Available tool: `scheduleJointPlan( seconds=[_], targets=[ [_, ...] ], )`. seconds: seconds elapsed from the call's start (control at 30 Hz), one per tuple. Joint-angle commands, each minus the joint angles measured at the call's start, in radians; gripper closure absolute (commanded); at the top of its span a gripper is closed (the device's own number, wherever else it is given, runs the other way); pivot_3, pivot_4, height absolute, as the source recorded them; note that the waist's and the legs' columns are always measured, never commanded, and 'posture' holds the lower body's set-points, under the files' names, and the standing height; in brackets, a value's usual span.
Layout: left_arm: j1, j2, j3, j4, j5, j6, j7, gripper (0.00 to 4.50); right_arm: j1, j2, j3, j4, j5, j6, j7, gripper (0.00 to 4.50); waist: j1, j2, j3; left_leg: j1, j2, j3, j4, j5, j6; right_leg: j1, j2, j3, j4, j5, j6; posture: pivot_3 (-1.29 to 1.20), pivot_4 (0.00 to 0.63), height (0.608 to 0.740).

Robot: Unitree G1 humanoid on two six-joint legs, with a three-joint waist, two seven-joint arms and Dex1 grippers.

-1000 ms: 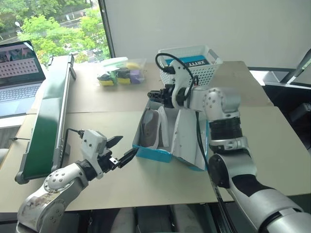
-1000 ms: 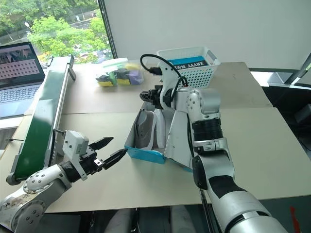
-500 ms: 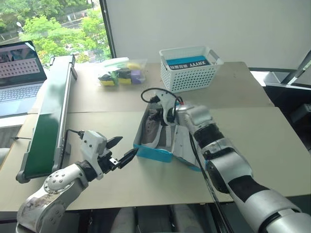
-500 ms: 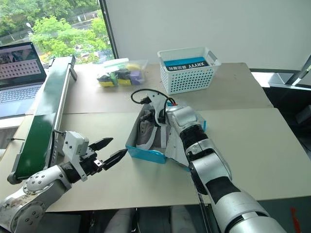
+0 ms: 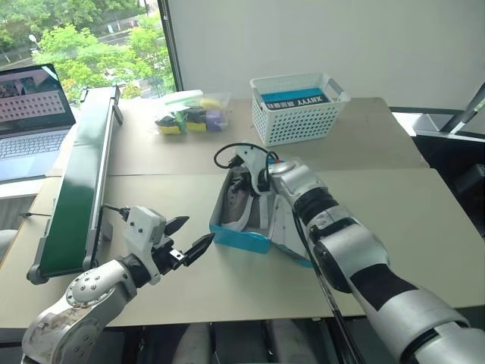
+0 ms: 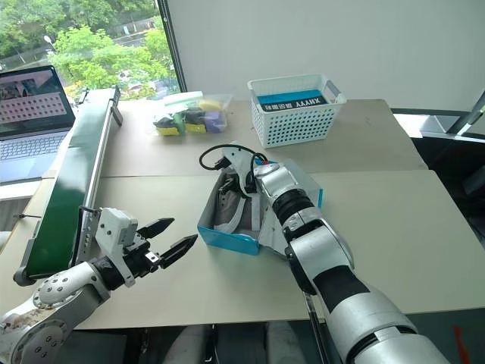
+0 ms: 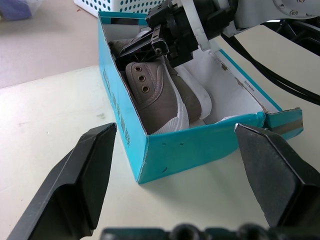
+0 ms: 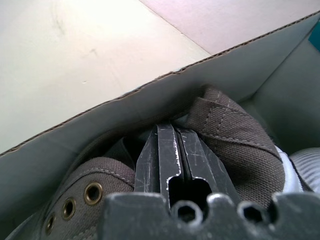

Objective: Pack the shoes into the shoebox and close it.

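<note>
A second ago the right gripper (image 7: 150, 42) hovered high above the shoebox (image 5: 241, 238) at frame centre; it has since dropped into the box, fingers (image 8: 172, 155) pressed together among the grey shoes (image 7: 160, 92), which lie inside. Whether they pinch any fabric cannot be told. The left gripper (image 5: 191, 239), lower left, stays beside the box's near end with fingers spread and empty. A blue card in the white basket (image 5: 299, 114), upper centre, carries inverted lettering, roughly "XNVYY".
</note>
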Motion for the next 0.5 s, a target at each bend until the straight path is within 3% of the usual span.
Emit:
scheduleJointPlan(
  seconds=[0.03, 0.17, 0.3, 0.5],
  targets=[
    [-0.011, -0.004, 0.007, -0.029, -0.009, -0.008, 0.002, 0.47, 0.007, -0.077, 0.006, -0.335, 0.059, 0.097, 0.158, 4.47, 0.001, 0.0, 0.0, 0.0, 0.0, 0.0, 0.0, 0.0, 0.0, 0.0, 0.0, 0.0, 0.0, 0.0, 0.0, 0.0, 0.15, 0.738],
    [-0.012, -0.004, 0.004, -0.025, -0.007, -0.01, -0.003, 0.47, 0.04, -0.186, 0.003, -0.587, 0.126, 0.197, 0.291, 4.47, 0.004, 0.0, 0.0, 0.0, 0.0, 0.0, 0.0, 0.0, 0.0, 0.0, 0.0, 0.0, -0.001, 0.0, 0.0, 0.0, 0.15, 0.738],
    [-0.024, -0.001, -0.01, -0.016, -0.003, -0.015, -0.021, 0.47, 0.082, -0.351, -0.075, -0.846, 0.336, 0.388, 0.47, 4.47, 0.017, 0.0, 0.0, 0.0, 0.0, 0.0, 0.0, 0.0, -0.001, 0.0, 0.0, 0.0, -0.001, 0.0, 0.0, 0.0, 0.15, 0.738],
    [-0.021, 0.04, 0.021, 0.006, 0.002, -0.04, -0.103, 0.47, 0.343, -0.596, -0.186, -1.142, 0.611, 0.571, 0.614, 4.47, 0.024, -0.001, 0.0, 0.0, 0.0, 0.0, 0.0, -0.001, 0.0, 0.003, 0.0, -0.002, -0.003, -0.001, 0.0, 0.0, 0.15, 0.738]
  ],
)
